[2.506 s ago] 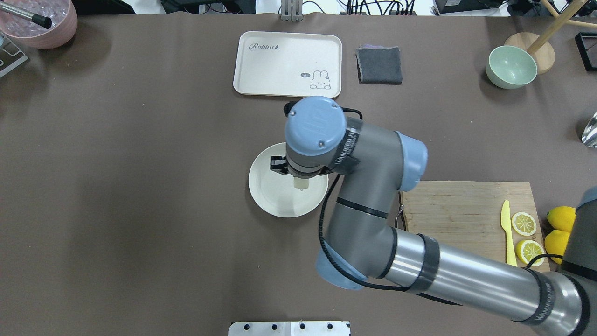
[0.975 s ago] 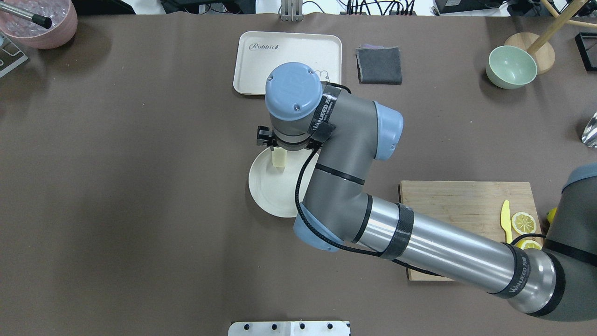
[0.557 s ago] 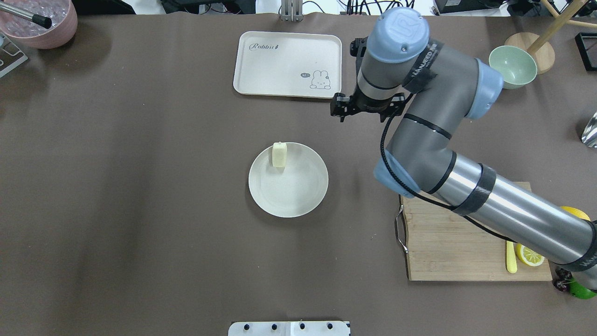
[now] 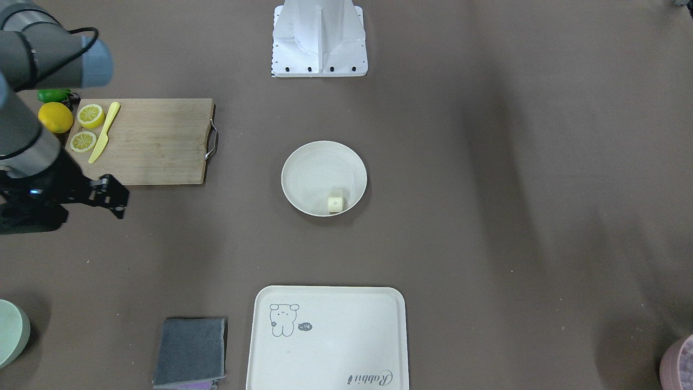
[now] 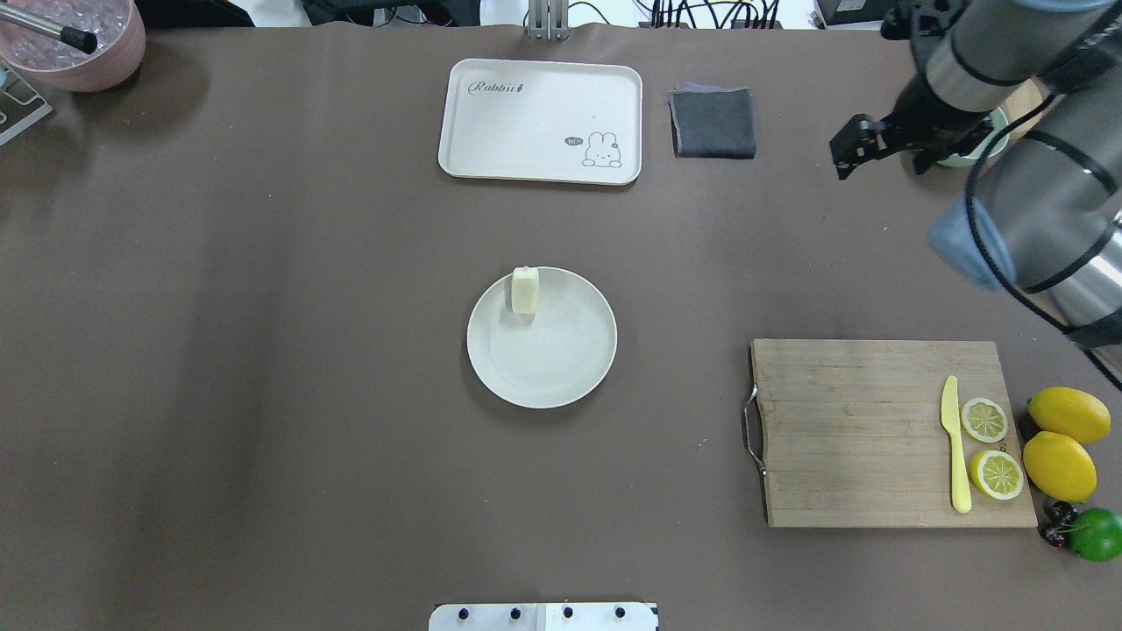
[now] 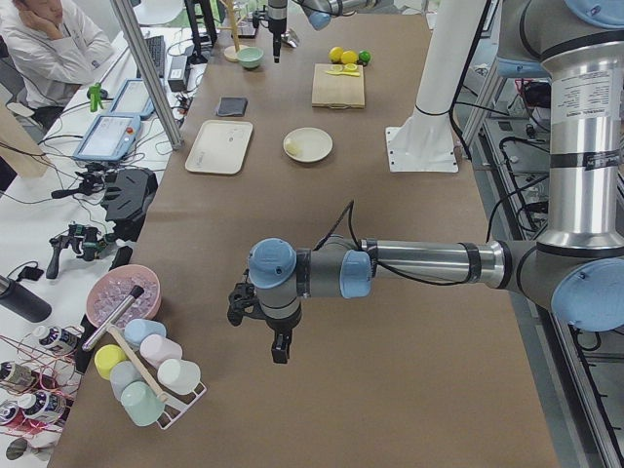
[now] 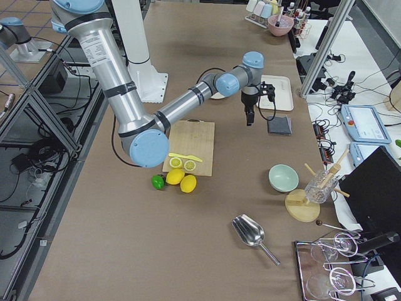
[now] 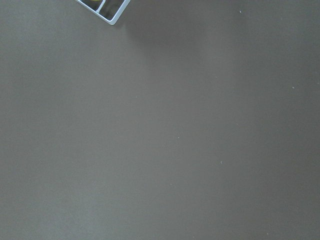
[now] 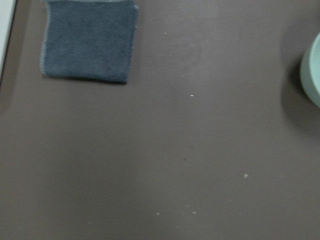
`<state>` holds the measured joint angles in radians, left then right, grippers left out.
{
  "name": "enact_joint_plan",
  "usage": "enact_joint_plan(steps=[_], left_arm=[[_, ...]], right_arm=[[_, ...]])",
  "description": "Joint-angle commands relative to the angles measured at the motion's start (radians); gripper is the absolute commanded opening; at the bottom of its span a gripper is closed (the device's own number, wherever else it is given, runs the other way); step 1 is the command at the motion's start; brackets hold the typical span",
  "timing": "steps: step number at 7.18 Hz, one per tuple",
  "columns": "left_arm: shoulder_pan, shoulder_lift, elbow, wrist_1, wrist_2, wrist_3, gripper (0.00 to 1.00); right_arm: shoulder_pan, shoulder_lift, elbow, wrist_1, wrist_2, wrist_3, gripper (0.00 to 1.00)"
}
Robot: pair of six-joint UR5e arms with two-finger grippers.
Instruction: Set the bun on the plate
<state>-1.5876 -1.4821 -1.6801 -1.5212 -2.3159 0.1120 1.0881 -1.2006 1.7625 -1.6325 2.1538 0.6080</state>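
I log one bun [image 5: 525, 290], on the plate [image 5: 561, 381] at its far edge, well left of my right gripper [image 5: 879, 156], which hangs wide and empty; the left gripper's spread I cannot tell.

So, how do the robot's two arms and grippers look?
Both the right arm and left arm are grey and silver tubes with pale blue joint caps, black bands and a loose black cable. The right gripper and left gripper are small and black.
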Motion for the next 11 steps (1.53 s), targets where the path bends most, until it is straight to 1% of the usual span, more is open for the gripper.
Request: enact_joint_plan(steps=[1,2,3,4,5,8,10,11], left_arm=[[0.0,0.0,-0.003,0.0,0.0,0.0,0.98],[0.0,0.0,-0.003,0.0,0.0,0.0,0.98],[0.0,0.0,-0.003,0.0,0.0,0.0,0.98],[0.0,0.0,-0.003,0.0,0.0,0.0,0.98],[0.0,0.0,-0.003,0.0,0.0,0.0,0.98],[0.0,0.0,-0.003,0.0,0.0,0.0,0.98],[0.0,0.002,0.0,0.0,0.001,0.0,0.98],[0.0,-0.001,0.003,0.0,0.001,-0.002,0.98]], right_arm=[[0.187,-0.204,0.035,-0.004,0.089,-0.289,1.0],[0.267,-0.303,0.04,-0.006,0.112,-0.459,1.0],[0.354,-0.394,0.041,-0.027,0.16,-0.606,1.0],[0.421,-0.443,0.048,-0.077,0.169,-0.685,1.0],[0.424,-0.565,0.07,-0.104,0.161,-0.695,1.0],[0.443,-0.605,0.063,-0.099,0.172,-0.685,1.0],[0.447,-0.605,0.063,-0.081,0.159,-0.688,1.0],[0.45,-0.597,0.048,-0.066,0.162,-0.688,1.0]])
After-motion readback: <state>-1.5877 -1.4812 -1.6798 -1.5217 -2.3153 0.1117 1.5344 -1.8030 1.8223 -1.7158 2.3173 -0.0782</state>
